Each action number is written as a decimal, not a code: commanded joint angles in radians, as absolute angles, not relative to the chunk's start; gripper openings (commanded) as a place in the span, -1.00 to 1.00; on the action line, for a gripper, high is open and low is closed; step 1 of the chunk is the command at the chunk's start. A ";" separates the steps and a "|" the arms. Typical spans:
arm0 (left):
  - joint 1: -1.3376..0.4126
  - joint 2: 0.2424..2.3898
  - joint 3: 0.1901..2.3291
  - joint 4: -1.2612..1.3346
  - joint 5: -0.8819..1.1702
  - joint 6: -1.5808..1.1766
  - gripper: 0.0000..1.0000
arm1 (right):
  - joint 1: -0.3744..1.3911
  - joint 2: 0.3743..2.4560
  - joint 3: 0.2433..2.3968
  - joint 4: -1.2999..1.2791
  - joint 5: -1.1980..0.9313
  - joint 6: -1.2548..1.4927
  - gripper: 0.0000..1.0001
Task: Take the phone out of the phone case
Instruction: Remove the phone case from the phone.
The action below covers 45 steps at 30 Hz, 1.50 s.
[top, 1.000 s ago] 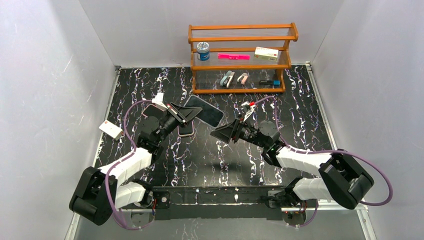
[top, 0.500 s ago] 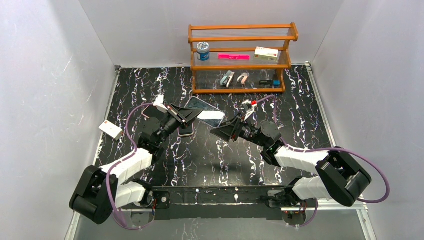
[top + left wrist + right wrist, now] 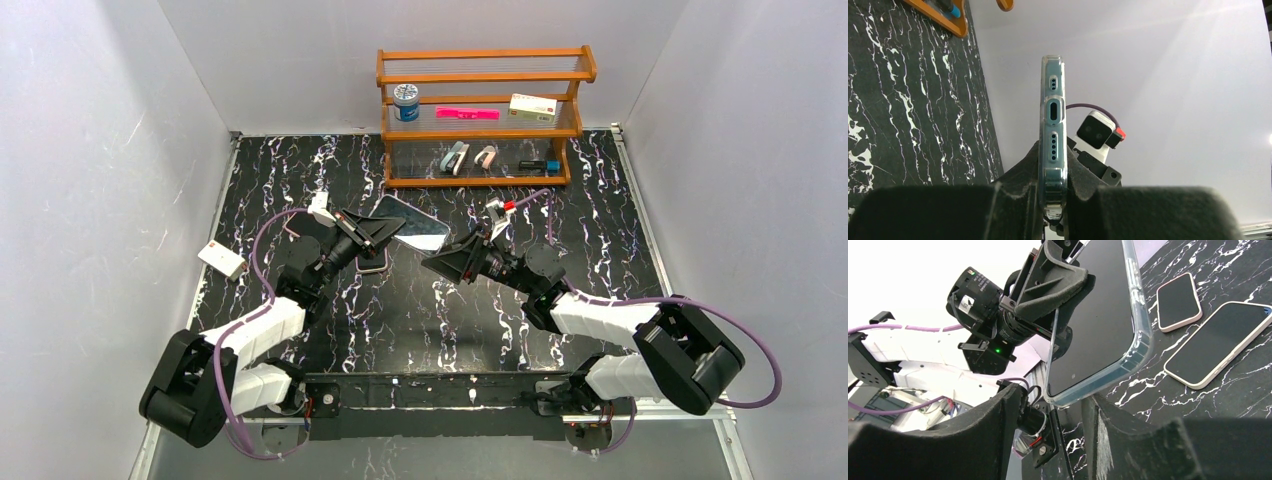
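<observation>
- The right gripper (image 3: 1055,415), nearest the bases, has slid in toward the lifted handset over the last second. Its black padded fingers (image 3: 993,435) have also narrowed.
- They now stand half spread on either side of the lower corner of the clear plastic case (image 3: 1120,365). Whether a pad touches it yet I cannot tell.
- This looks like the grip for peeling the case being set up. The black-screened phone (image 3: 418,226) is still fully seated in the case, so the removal itself has not begun.
- The phone hangs tilted above the black marbled table (image 3: 400,320), between the two grippers. It has tipped a little and now catches glare.
- The left gripper (image 3: 1053,187) is pressed together on the phone's bottom end, pinching it with the port edge standing upright between the pads.
- Below, a small pink-edged phone (image 3: 1178,300) and a larger cream-edged phone (image 3: 1215,342) lie flat on the table, apart from both grippers.
- Farthest back stands the orange wooden rack (image 3: 480,52).
</observation>
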<state>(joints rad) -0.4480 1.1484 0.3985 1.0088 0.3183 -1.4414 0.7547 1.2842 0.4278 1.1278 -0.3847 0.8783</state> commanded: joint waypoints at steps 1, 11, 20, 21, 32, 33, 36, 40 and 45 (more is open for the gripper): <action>-0.453 1.114 0.382 1.091 0.316 -1.411 -1.00 | 0.754 1.259 0.439 1.231 -0.374 0.894 0.13; -0.453 1.100 0.363 1.091 0.300 -1.421 -1.00 | 0.749 1.285 0.426 1.247 -0.386 0.866 -0.48; -0.454 1.094 0.354 1.093 0.355 -1.521 -1.00 | 0.706 1.329 0.456 1.216 -0.502 0.695 -0.97; -0.454 1.090 0.355 1.094 0.363 -1.531 -1.00 | 0.700 1.336 0.464 1.212 -0.522 0.673 -0.97; -0.460 1.080 0.385 1.205 0.426 -1.642 -1.00 | 0.634 1.469 0.587 1.186 -0.703 0.552 -0.97; -0.460 1.085 0.384 1.227 0.428 -1.659 -1.00 | 0.634 1.481 0.604 1.164 -0.724 0.529 -0.97; -0.460 1.096 0.383 1.260 0.434 -1.689 -1.00 | 0.634 1.506 0.646 1.092 -0.773 0.455 -0.97; -0.460 1.102 0.386 1.274 0.440 -1.694 -1.00 | 0.634 1.519 0.684 0.985 -0.786 0.370 -0.97; -0.460 1.111 0.406 1.290 0.465 -1.664 -1.00 | 0.616 1.536 0.724 0.877 -0.699 0.382 -0.97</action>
